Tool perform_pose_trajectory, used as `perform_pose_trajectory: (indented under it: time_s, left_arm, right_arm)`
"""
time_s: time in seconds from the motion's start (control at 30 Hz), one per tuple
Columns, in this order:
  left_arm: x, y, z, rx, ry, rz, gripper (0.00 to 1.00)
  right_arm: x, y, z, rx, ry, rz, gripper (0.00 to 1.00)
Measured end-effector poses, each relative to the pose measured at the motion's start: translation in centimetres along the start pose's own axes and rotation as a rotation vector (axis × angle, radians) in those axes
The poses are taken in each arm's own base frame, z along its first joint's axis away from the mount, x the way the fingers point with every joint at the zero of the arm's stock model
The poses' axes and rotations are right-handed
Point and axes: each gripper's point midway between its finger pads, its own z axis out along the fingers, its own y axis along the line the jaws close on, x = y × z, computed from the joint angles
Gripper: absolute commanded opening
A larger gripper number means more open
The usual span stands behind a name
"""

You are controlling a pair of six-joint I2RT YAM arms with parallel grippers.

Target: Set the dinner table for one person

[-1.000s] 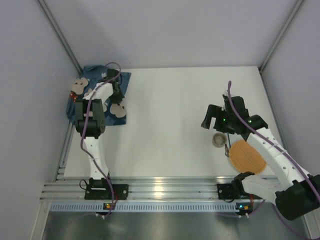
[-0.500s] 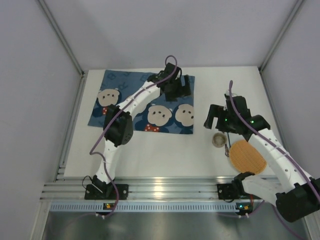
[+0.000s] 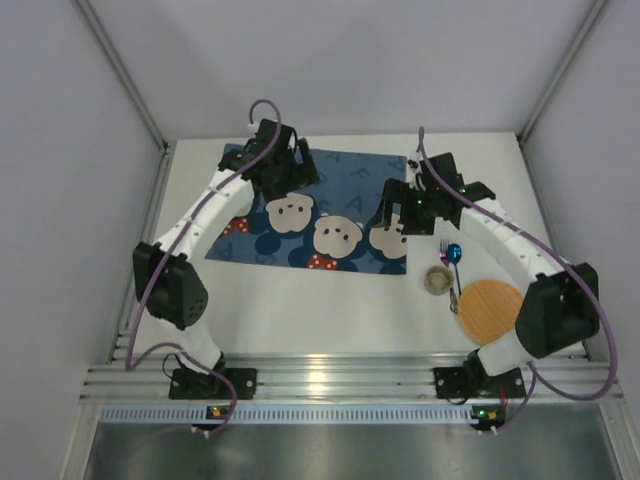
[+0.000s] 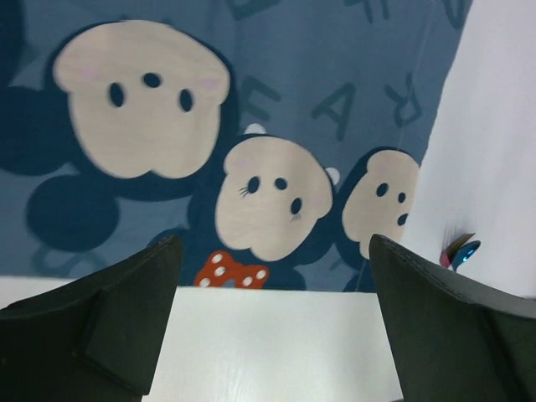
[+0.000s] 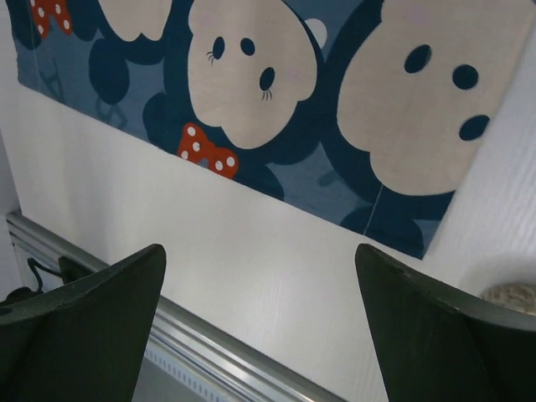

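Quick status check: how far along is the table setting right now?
Done: the placemat lies spread flat on the dinner table. In hand: nothing. The left pincer and right pincer are both open above it. Left: the orange plate, small cup and blue spoon sit off the placemat to its right, not yet placed on it.

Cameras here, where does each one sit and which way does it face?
Top external: above and behind the bases, looking down on the dinner table, both arms, the placemat.
Left wrist: on the left arm, looking down at the placemat; open left gripper at bottom.
Right wrist: on the right arm, facing the placemat's near edge and rail; open right gripper at bottom.
Shared: both wrist views show the red spotted bow.
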Motion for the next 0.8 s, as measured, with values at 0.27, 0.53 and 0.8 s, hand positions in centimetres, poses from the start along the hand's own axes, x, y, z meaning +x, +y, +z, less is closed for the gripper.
perform_pose_trajectory:
  time_s: [0.27,0.53,0.8]
  left_arm:
    - [3.9,6.3,-4.7,-0.112,-0.029,0.040,0.98]
    - [10.5,10.6,-0.6,-0.208,0.152,0.048,0.99]
    - [12.7,8.3,5.6,-0.201,0.259,0.101,0.98]
  right_arm:
    - [-2.6,-1.8,3.3,0.160,0.072,-0.001,0.93]
    - [2.9,-8.3,-0.3,0.452,0.143,0.003,0.88]
    - [7.9,-11.9,-0.7,0.574,0.255,0.029,0.83]
